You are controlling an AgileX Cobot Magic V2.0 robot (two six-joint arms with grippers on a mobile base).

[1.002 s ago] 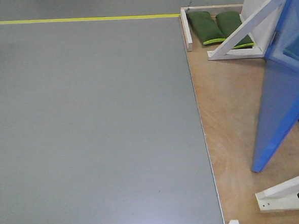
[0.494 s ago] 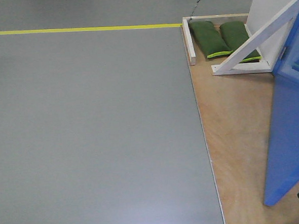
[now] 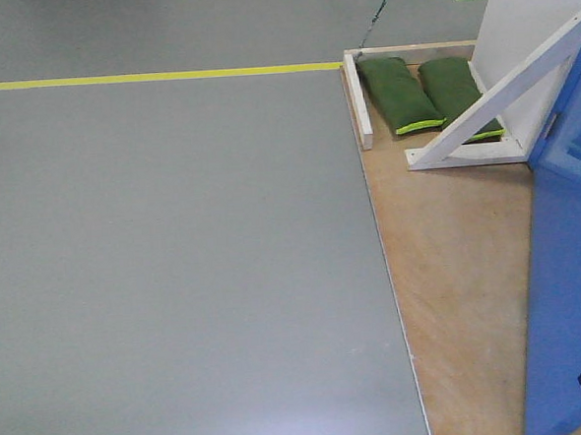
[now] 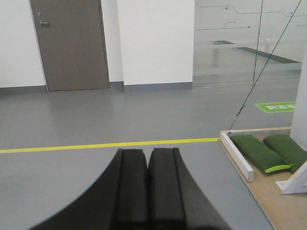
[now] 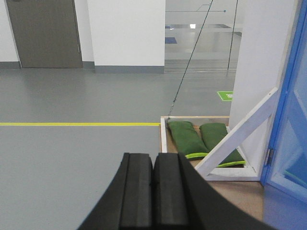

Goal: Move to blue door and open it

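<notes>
**Blue door at right edge; both hands pressed together**

Front view: blue door fills the lower right margin, standing on the plywood platform. Green sandbags lie at the platform's far end, beside the white brace. A yellow line crosses the grey floor.

Left wrist: left hand has its fingers pressed together, pinching nothing.

Right wrist: right hand is pressed together too and empty. The door is at far right, just beyond the brace.
</notes>
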